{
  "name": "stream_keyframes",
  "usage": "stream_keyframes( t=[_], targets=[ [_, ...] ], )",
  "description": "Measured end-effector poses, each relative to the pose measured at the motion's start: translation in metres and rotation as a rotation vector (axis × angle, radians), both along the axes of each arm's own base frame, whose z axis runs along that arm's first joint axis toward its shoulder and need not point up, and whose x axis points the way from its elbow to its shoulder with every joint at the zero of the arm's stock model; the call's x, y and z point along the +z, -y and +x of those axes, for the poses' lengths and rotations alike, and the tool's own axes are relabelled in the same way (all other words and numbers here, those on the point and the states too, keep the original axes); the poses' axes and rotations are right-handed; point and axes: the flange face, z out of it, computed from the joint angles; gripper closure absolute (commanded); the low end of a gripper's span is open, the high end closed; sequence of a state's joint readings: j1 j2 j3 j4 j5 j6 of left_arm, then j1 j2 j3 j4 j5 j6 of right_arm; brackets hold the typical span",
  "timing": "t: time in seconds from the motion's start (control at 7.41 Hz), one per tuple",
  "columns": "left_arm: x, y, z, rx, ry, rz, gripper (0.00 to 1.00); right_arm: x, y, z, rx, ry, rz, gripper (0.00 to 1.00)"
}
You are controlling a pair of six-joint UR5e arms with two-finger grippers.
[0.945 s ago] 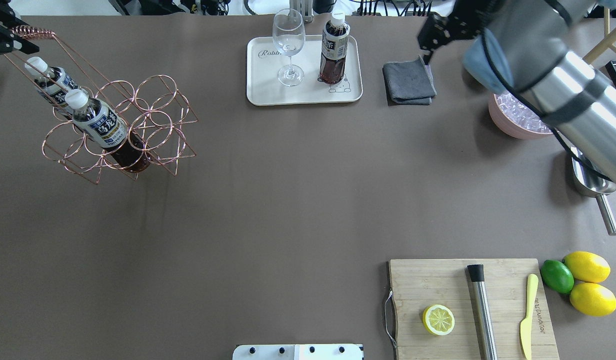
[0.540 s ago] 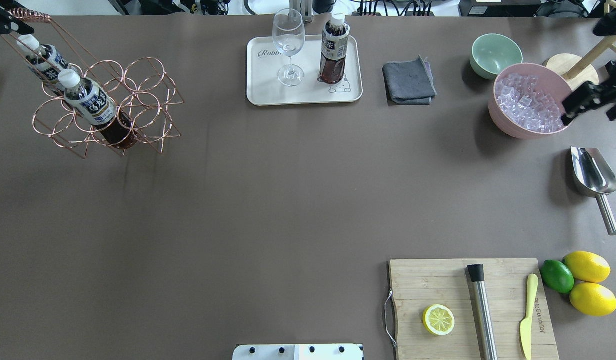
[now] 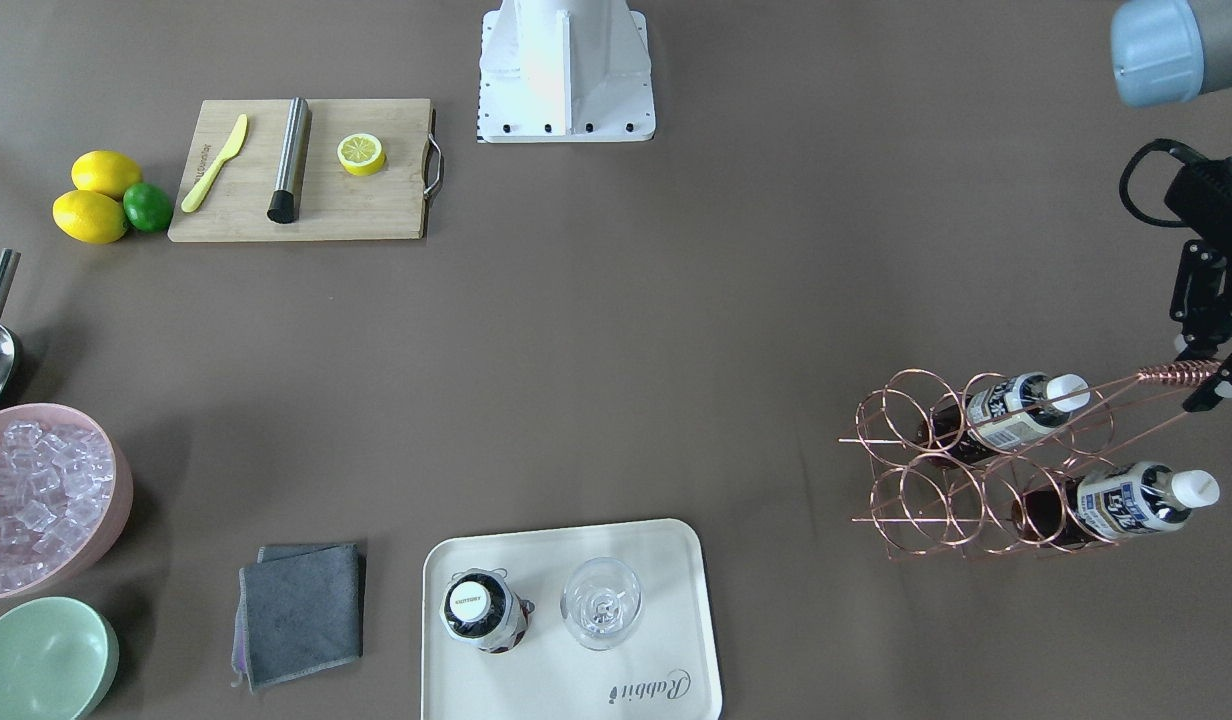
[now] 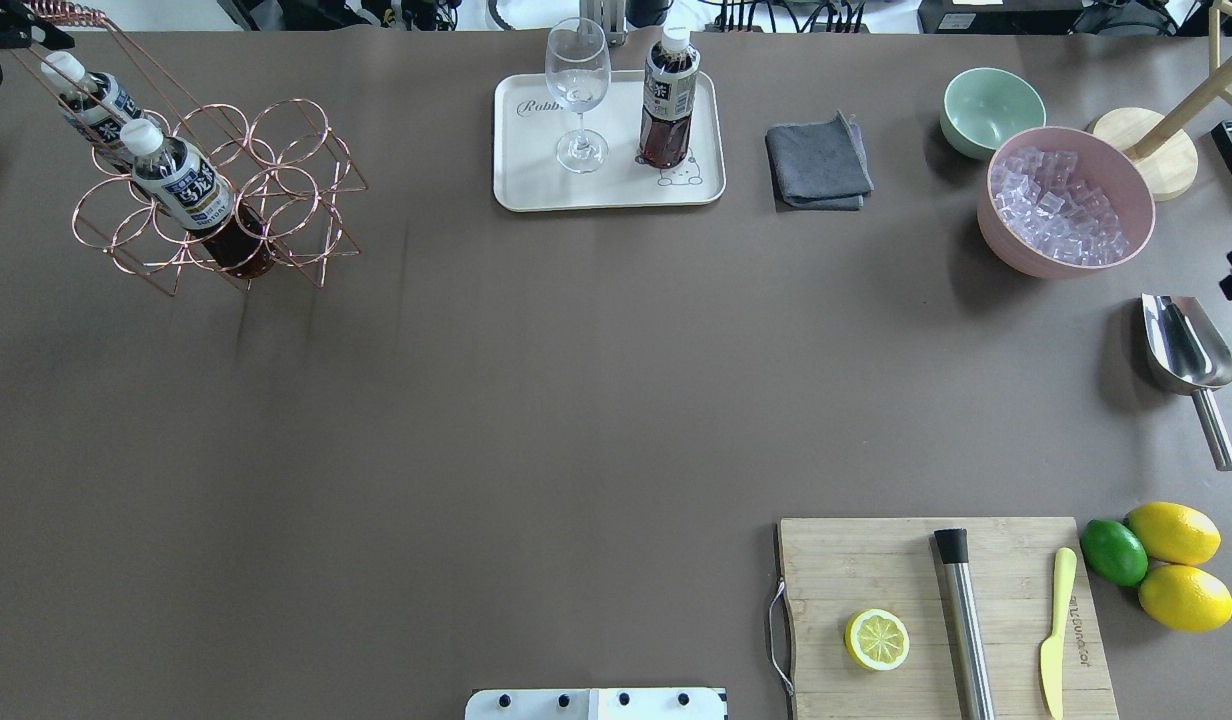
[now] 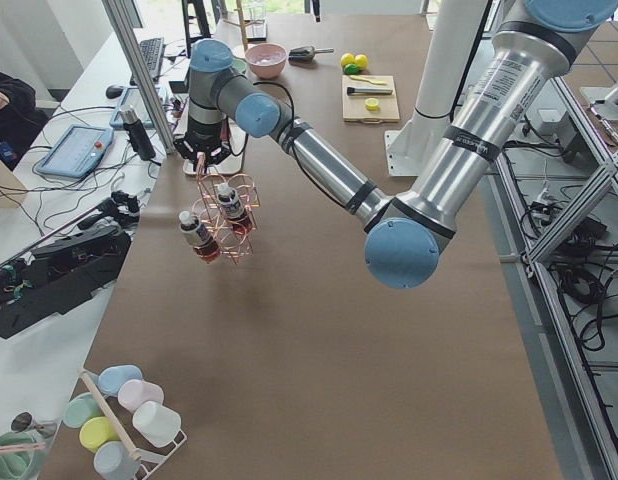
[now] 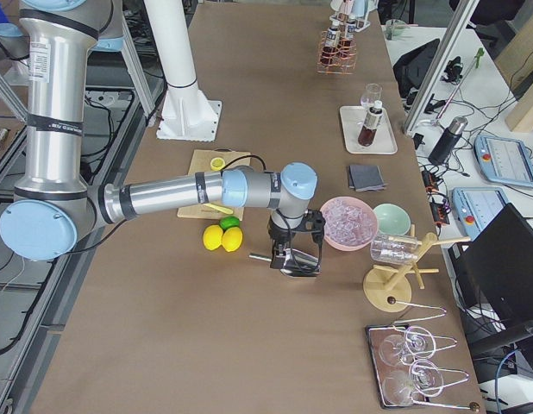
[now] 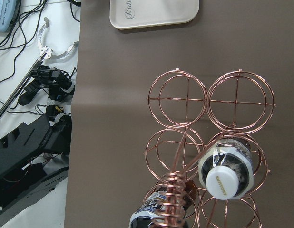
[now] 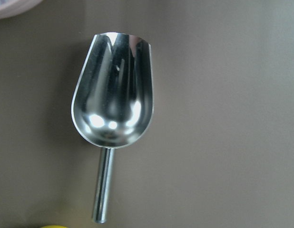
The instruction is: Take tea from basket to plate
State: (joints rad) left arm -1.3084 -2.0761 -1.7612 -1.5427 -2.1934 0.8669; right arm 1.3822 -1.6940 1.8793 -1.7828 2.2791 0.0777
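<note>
One tea (image 4: pixel 668 100) bottle stands upright on the cream plate (image 4: pixel 521 185), beside a stemmed glass (image 4: pixel 578 85). At the far left, the copper wire basket (image 4: pixel 276 190) hangs tilted with two more tea bottles (image 4: pixel 186 190) (image 4: pixel 88 97) in its rings. My left gripper (image 3: pixel 1211 385) is shut on the basket's coiled handle (image 3: pixel 1176 375). The left wrist view looks down the handle at a white bottle cap (image 7: pixel 223 178) and the empty rings (image 7: pixel 178 99). My right gripper (image 6: pixel 294 257) hovers at the table's right side; its fingers are wide open.
A steel scoop (image 8: pixel 113 104) lies under the right wrist, next to a pink bowl of ice (image 4: pixel 1061 200) and a green bowl (image 4: pixel 991 105). A grey cloth (image 4: pixel 816 165) lies right of the plate. A cutting board (image 4: pixel 876 570) with lemon half, muddler and knife sits near front right.
The right arm has pulled back from beside the plate to the table's right edge over the scoop. The left gripper carried the basket further towards the far left corner.
</note>
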Motion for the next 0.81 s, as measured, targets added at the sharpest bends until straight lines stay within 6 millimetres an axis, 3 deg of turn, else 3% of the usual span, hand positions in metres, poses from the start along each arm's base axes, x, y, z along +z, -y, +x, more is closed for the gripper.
stream_keyframes(
  t=[0.41, 0.81],
  targets=[
    [0.024, 0.051, -0.008, -0.004, 0.032, -0.025, 1.00, 0.077, -0.034, 0.058, 0.107, -0.002, -0.045, 0.00],
    [0.050, 0.091, -0.015, -0.016, 0.042, -0.040, 1.00, 0.083, -0.037, 0.076, 0.151, -0.001, -0.043, 0.00]
  ],
)
